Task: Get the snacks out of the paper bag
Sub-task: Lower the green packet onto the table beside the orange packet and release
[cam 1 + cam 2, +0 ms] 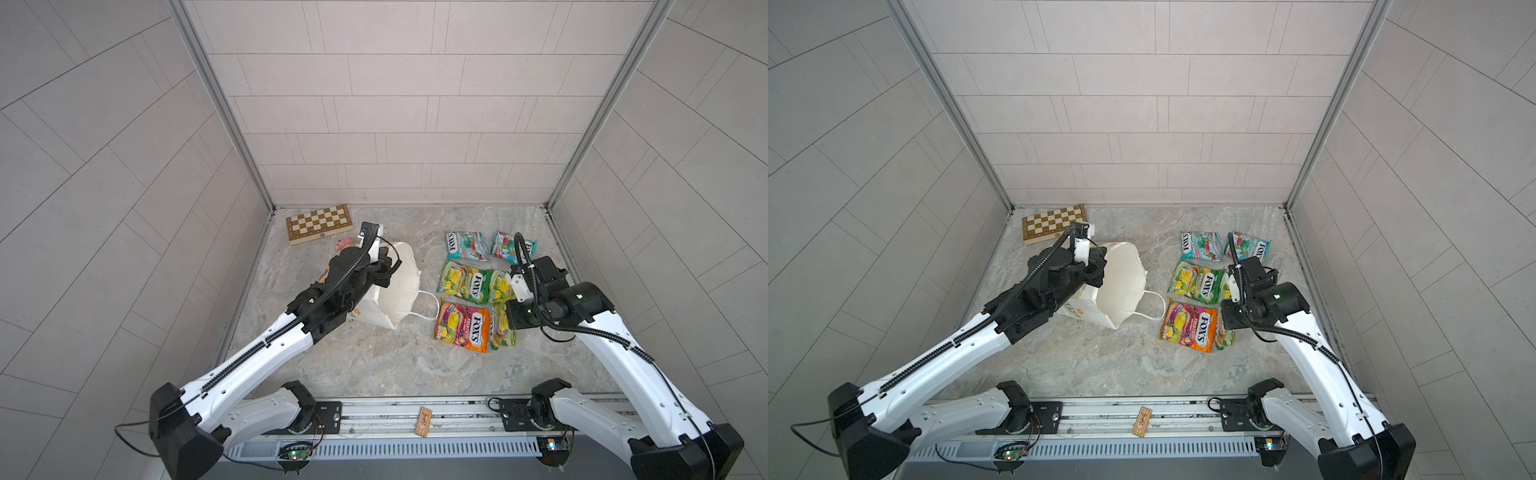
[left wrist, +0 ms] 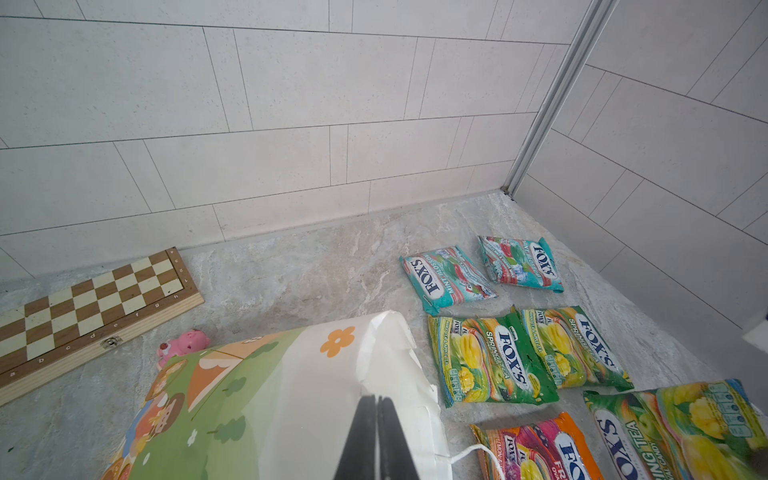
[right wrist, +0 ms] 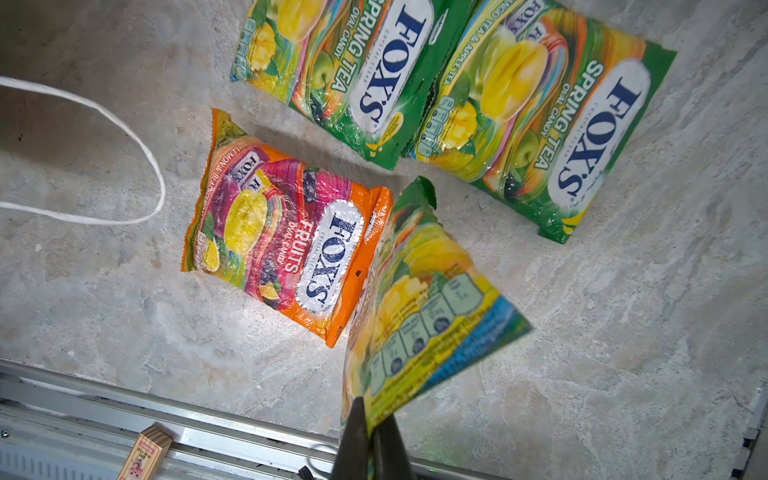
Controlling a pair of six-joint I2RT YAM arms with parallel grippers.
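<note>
left claw (image 2: 376, 403) clamps paper bag (image 2: 291, 395) rim; right claw (image 3: 370, 419) clamps green packet (image 3: 419, 299) near right wall (image 1: 615, 249). open worktop (image 1: 374, 361) in front; chessboard (image 1: 319, 223) back-left.

The near part of the tabletop (image 1: 374, 365) lies bare. Between the snacks (image 1: 463, 282) and the paper bag (image 1: 401, 282) (on its side, mouth toward them) runs a narrow lane, crossed by the bag's cord handle (image 3: 163, 191). The chessboard box (image 1: 319, 224) and a pink toy (image 2: 185, 345) crowd the far left corner; the toy seems to sit just beside the bag. The far middle stands clear.
</note>
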